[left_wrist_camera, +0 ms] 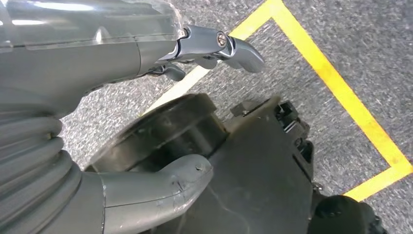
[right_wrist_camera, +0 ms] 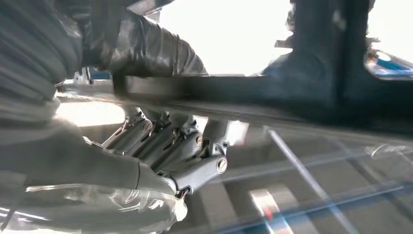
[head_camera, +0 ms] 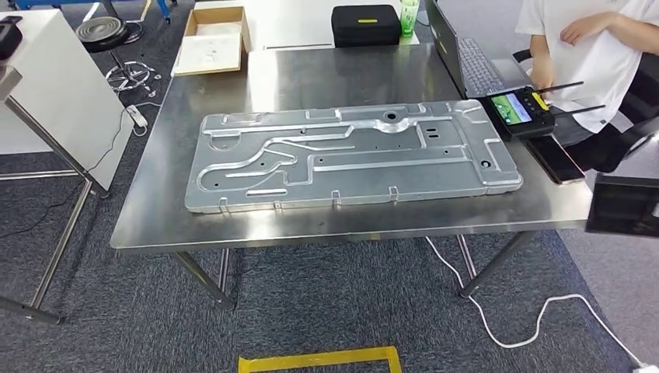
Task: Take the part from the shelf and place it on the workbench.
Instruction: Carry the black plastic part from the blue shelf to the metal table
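The part [head_camera: 353, 155] is shiny silver-grey metal with raised lines that wind across it like little roads. The surface [head_camera: 342, 74] under it is bright grey steel. The floor [head_camera: 326, 303] is dark grey carpet with tiny speckles, and yellow tape [head_camera: 319, 360] makes a stripe on it. A white cable [head_camera: 497, 330] curls over the carpet. A black case [head_camera: 366, 25] has a small yellow label, and a green bottle [head_camera: 409, 17] stands beside it. The box [head_camera: 211, 39] is light brown. The black remote [head_camera: 519, 111] has a green screen. A person [head_camera: 591, 47] wears a white shirt. The left hand [left_wrist_camera: 146, 117] is grey, with darker grey fingers [left_wrist_camera: 229, 46].
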